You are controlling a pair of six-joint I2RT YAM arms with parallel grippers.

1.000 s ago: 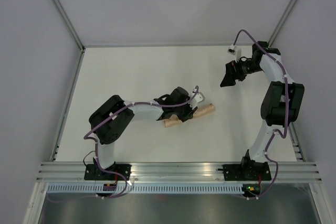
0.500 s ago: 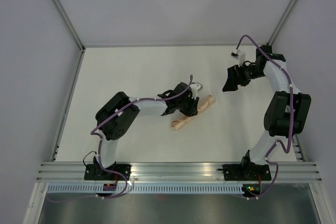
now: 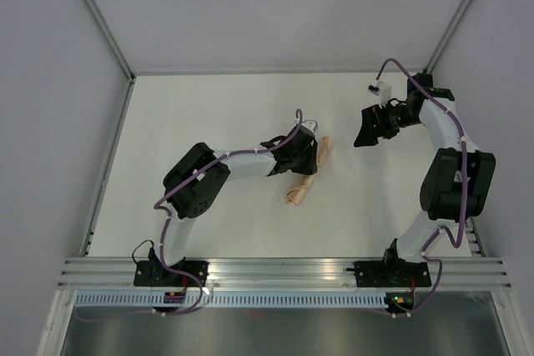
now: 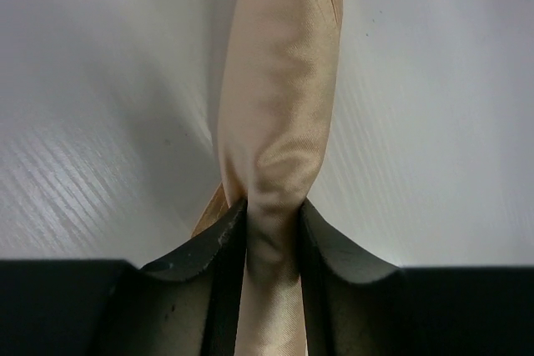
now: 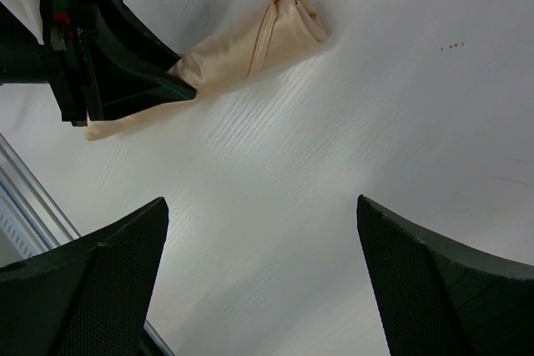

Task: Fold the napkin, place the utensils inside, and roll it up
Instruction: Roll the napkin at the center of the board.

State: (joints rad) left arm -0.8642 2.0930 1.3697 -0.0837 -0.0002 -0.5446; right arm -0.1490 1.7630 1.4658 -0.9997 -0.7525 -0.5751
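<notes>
Middle of napkin (image 3: 299, 194) beneath left gripper (image 3: 309, 166)

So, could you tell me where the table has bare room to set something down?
The table is bare along the far edge, on the far left beyond the left arm, and in the near strip before the rail. Crowded: the middle, where the left pincer clamps the napkin, with the right pincer open close by.

We saw a white bench (image 3: 209, 114), its surface finely ribbed in the wrist views and marked by a few small dark specks (image 5: 451, 46). On it lay the napkin (image 3: 310, 174), rolled into a slim peach tube near the bench's middle. It was angled from near-left to far-right, with an orange hem line crossing its far end.
</notes>
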